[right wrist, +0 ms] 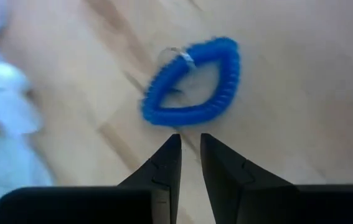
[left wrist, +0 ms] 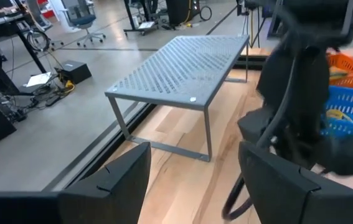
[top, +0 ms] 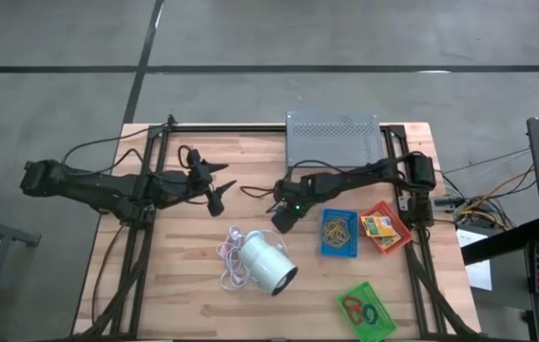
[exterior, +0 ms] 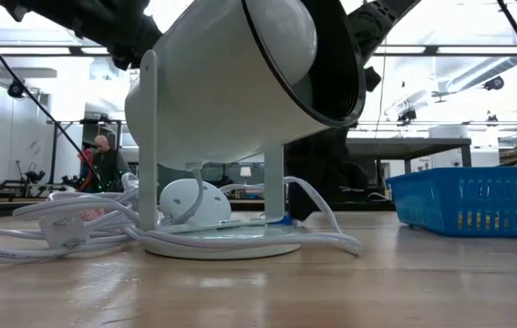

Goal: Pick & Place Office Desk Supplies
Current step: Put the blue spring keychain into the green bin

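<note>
Blue coiled loop (right wrist: 192, 84) lies flat on the bench (top: 183, 304), just ahead of my right pincer (right wrist: 190, 152) — the two tips stand narrow, only a slim gap between them, and nothing is in them. From above, that right pincer (top: 281, 220) sits near the middle of the bench, with the white cylinder (top: 267, 263) and its cord (top: 229, 252) at about seven o'clock from it. At three o'clock from it is the blue tray (top: 339, 233) holding tan rubber bands (top: 336, 228), and past that the red tray (top: 386, 228) with a yellow-orange box (top: 375, 225). The green tray (top: 366, 312) — red and blue loops inside — lies at about five o'clock. The grey perforated stand (top: 334, 140) is at one o'clock. My left pincer (top: 220, 185) waits at nine o'clock, fingers wide and empty.
</note>
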Tool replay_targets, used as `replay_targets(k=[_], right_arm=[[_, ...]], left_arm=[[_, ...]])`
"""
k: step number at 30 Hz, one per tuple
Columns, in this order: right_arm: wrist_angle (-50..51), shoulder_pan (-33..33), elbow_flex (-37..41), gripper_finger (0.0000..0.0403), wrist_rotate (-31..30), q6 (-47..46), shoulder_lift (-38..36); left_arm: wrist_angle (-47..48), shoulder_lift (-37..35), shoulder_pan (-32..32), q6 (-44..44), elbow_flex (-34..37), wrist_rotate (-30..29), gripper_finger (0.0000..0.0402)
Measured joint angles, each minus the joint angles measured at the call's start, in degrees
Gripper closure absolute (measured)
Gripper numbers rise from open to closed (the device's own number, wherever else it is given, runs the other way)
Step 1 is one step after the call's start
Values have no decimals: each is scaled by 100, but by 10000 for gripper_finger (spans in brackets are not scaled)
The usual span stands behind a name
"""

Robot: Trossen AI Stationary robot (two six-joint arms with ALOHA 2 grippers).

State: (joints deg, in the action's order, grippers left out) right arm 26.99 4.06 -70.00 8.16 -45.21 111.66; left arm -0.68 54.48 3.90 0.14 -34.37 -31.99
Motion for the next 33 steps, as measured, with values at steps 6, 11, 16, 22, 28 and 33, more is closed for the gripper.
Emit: replay_targets(k=[6,11,16,22,28,33], right_arm=[[-13,-76,-247,344,-293,659,-331],[134,-226,-452,344,-347,1703,-411],[369,-381,-478,344,-301,1975,-391],[459,-422,-448,344,-354,1996,-365],[452,-415,-446,344,-396,2020,-361],[426,-418,-434,344,-395,2037,-361]], left_arm=[[193,0,-31,-2,2,0,158],[229,0,-39,-2,4,1,156],[229,0,-42,-4,4,1,157],[229,0,-72,-13,4,2,156],[229,0,-111,-17,4,0,157],[229,0,-116,-17,4,2,157]])
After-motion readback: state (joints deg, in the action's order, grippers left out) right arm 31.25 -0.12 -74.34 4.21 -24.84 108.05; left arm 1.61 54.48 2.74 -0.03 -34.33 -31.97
